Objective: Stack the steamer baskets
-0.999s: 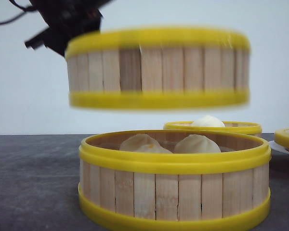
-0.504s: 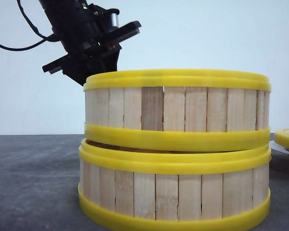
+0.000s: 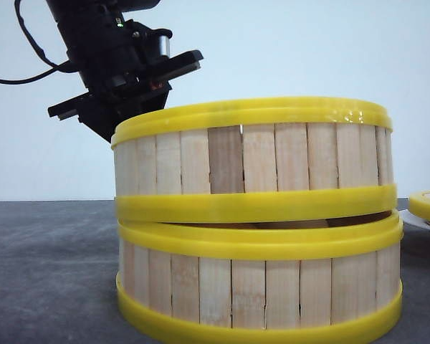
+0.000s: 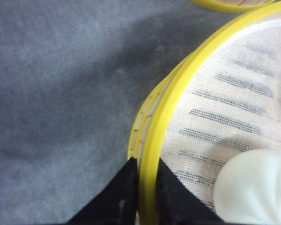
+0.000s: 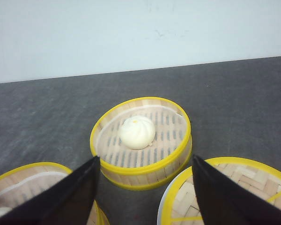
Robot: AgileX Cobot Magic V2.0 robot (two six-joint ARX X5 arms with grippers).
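Left gripper (image 4: 141, 187) pinching wall of upper basket (image 3: 251, 161): one finger (image 4: 123, 194) outside the yellow rim, other inside, rim clamped between. Upper basket resting on lower basket (image 3: 261, 283), tilted — left side down on lower rim, right side lifted, dark gap visible there. Not seated flush, shifted slightly left of the lower one. Stack at table (image 3: 50, 272) front centre, close to front camera.

Right gripper (image 5: 145, 192) spread wide, holding nothing, hanging above the table over other baskets.

No labels or readable writing anywhere.

Contents: upper basket has white mesh liner (image 4: 225, 108) and one white bun (image 4: 255, 187) near the gripped edge. Third basket (image 5: 141, 140) standing alone further back, one white bun (image 5: 137, 132) with small yellow dot on top, slatted floor showing. Woven lid (image 5: 234, 187) with yellow rim just beside it, seen under right finger; edge of same at far right in front view. Inside of lower basket hidden by the upper one.
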